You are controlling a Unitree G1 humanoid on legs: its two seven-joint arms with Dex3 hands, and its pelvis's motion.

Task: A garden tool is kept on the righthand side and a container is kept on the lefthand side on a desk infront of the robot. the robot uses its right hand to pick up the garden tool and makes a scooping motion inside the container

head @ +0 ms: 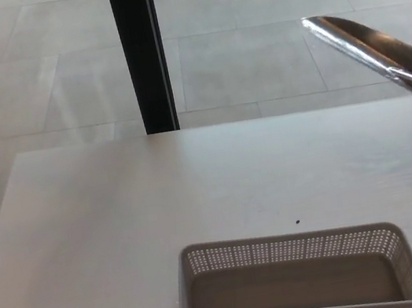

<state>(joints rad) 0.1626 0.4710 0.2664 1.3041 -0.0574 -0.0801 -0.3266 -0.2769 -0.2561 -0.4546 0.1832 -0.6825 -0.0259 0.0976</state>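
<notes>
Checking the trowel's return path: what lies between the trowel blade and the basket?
Only bare desk, with a tiny dark speck, between trowel and basket, in the head view.

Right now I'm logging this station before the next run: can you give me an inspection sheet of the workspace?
Surface: pale desk, bare apart from the basket and one tiny dark speck.
Job's things: grey perforated basket at the near edge, nothing inside; shiny trowel raised at upper right, clear of the basket.
Clutter: nothing seen.
Hands: only a dark sliver at the right edge, by the trowel's neck; left hand not in view.
Cables: nothing seen.
Surroundings: tiled floor; black post behind the desk.
</notes>
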